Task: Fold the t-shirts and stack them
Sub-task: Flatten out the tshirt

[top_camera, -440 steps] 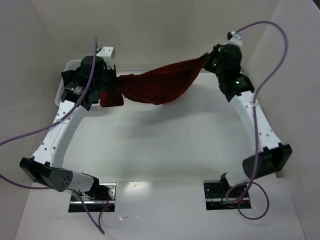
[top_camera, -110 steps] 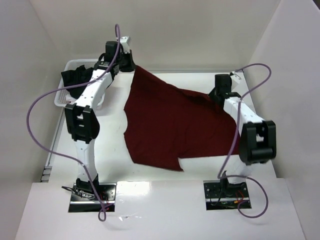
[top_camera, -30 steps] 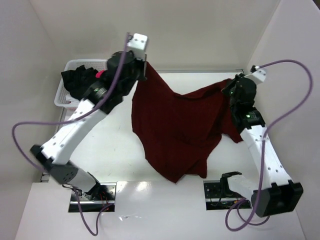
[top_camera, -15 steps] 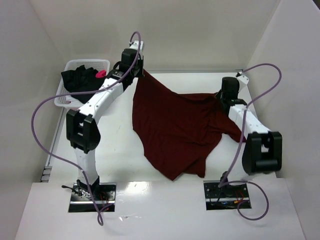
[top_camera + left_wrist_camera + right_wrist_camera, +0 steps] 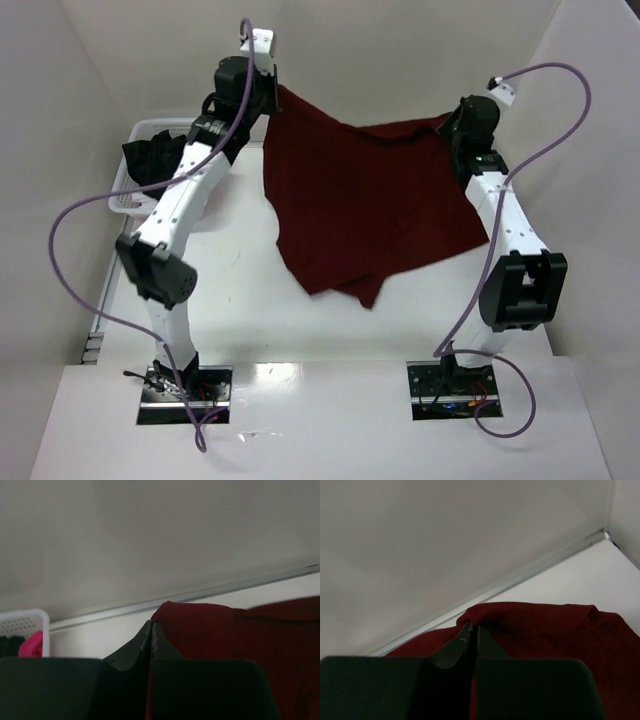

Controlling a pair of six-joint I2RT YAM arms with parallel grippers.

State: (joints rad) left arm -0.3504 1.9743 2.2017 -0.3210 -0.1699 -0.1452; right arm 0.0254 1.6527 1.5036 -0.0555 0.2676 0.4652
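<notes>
The large maroon t-shirt [image 5: 365, 200] hangs spread between my two grippers, raised at the back of the table, its lower end trailing toward the table's middle. My left gripper [image 5: 272, 92] is shut on its upper left corner; in the left wrist view [image 5: 151, 630] the cloth [image 5: 240, 635] is pinched between the shut fingers. My right gripper [image 5: 448, 122] is shut on the upper right corner; the right wrist view [image 5: 473, 630] shows cloth [image 5: 545, 630] in the shut fingers. The black t-shirt [image 5: 152, 160] lies in the basket; a pink cloth beside it shows in the left wrist view.
The white mesh basket [image 5: 128, 195] stands at the back left beside the left arm. White walls enclose the table at the back and on both sides. Purple cables loop off both arms.
Both grippers have lifted and moved back toward the rear wall, raising the maroon shirt; its lower end has drawn away from the table's front edge. Both stay shut on it.
</notes>
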